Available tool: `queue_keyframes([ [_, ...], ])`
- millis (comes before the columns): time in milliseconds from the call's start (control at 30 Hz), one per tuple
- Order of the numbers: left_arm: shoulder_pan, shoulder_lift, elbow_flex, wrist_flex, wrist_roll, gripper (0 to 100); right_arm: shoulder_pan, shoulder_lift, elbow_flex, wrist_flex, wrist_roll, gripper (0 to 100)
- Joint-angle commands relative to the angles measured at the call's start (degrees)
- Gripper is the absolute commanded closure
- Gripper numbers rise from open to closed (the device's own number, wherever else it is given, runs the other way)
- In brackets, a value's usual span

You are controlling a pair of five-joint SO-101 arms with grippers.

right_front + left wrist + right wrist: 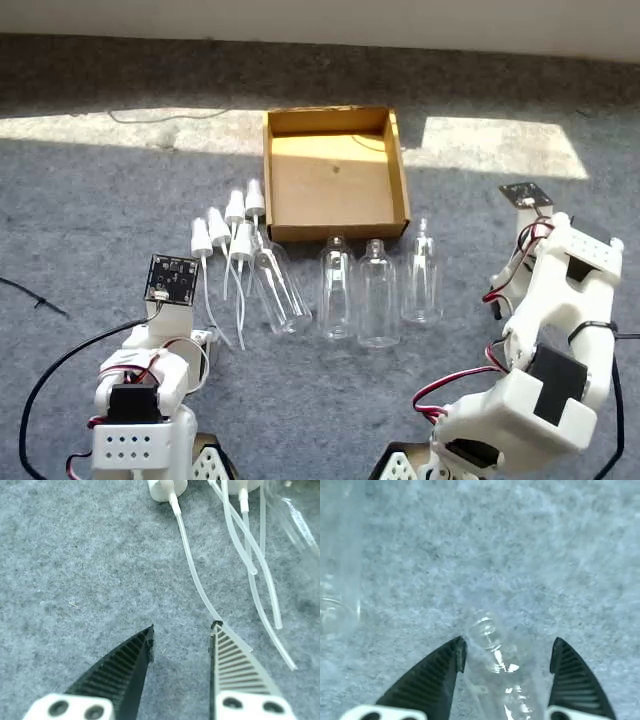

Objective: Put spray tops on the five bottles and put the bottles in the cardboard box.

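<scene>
The left gripper (183,628) is hanging open just above the grey carpet (75,555), its jaws spread halfway with nothing between them. The tip of its white finger is sitting right at the end of a dip tube (195,575) that is running from one spray top (167,487). More tubes are lying just beside it.

The right gripper (509,641) is standing open too, straddling a clear bottle (492,655) that is lying on the carpet with its neck pointing away from the wrist. The fingers are probably not pressing it, though glare is making that hard to judge.

In the high view the spray tops (230,225) are lying near the cardboard box (335,232), beside four bottles (378,290) sitting in a row just in front of it.
</scene>
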Motion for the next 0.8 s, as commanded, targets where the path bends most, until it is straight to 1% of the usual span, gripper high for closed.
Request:
queue_keyframes([
  [0, 0.75, -0.48, 1.27, 0.44, -0.26, 82, 1.27, -0.48, -1.8, 3.3, 6.15, 76.0],
  [100, 0.75, -0.48, 1.27, 0.44, -0.26, 82, 1.71, -0.4, -2.24, 8.04, 10.73, 76.0],
  [233, 0.75, -0.48, 1.27, 0.44, -0.26, 82, 1.54, -0.31, -2.24, 9.54, 11.43, 76.0],
  [333, 0.75, -0.48, 1.27, 0.44, -0.26, 82, 1.63, -0.31, -1.98, 9.63, 13.27, 75.9],
  [767, 0.75, -0.48, 1.27, 0.44, -0.26, 82, 1.19, -0.13, -0.92, 9.01, 14.07, 75.9],
])
